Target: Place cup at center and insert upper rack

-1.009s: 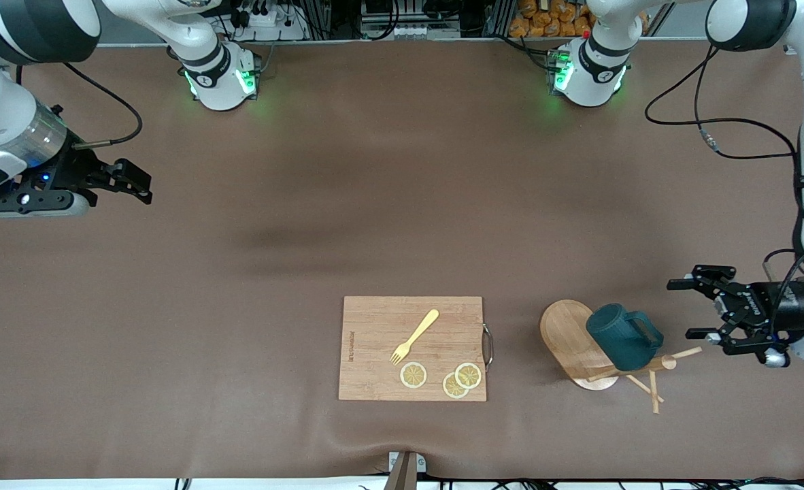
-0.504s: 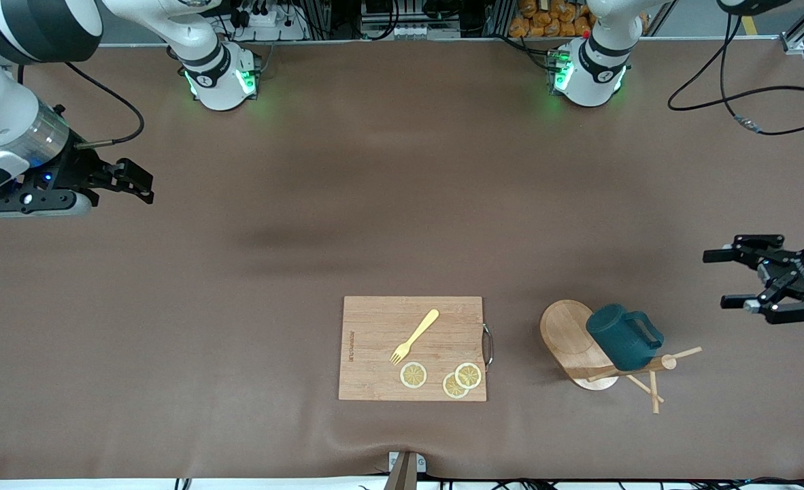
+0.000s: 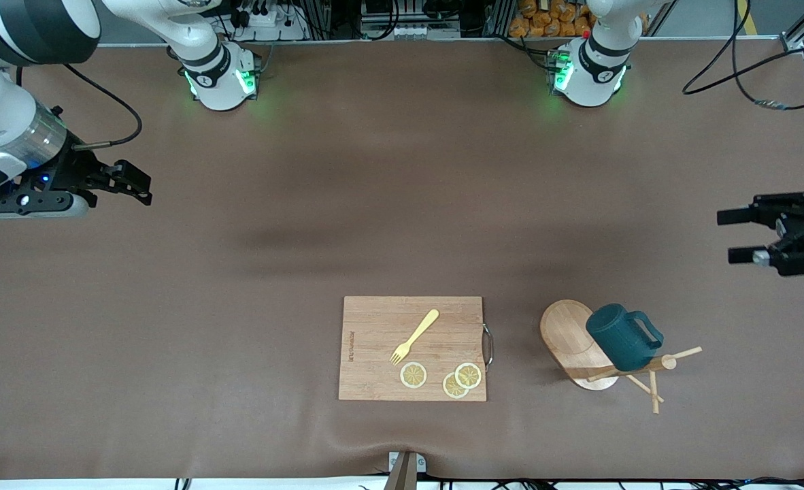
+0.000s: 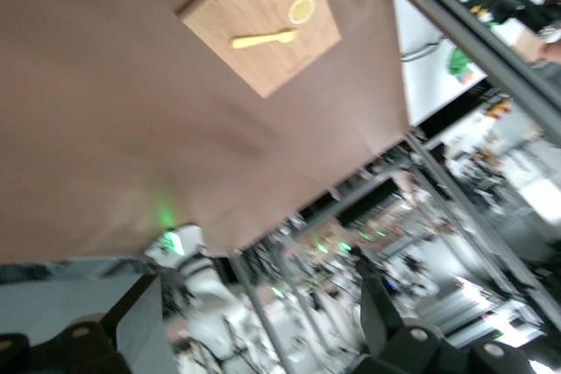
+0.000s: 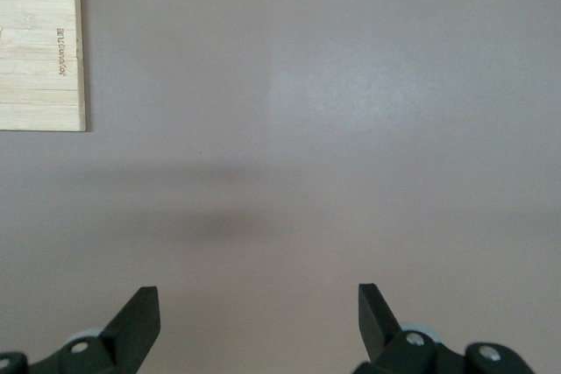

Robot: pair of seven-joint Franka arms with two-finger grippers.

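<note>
The cup [image 3: 621, 337] hangs on the upright upper rack [image 3: 582, 346], whose oval base lies flat with post standing up and pegs near its top, toward the left arm's end of the table, beside a cutting board [image 3: 375, 354] bearing a fork [image 3: 413, 336] and lemon slices [image 3: 413, 375]. The left gripper [image 3: 742, 236] hangs wide open over bare mat, holding nothing. The right gripper [image 3: 133, 184] waits open and empty over the right arm's end.

place: robotics lab | evidence: aluminium framing [image 4: 456, 41], cables [image 3: 735, 122], brown table mat [image 3: 375, 204]
</note>
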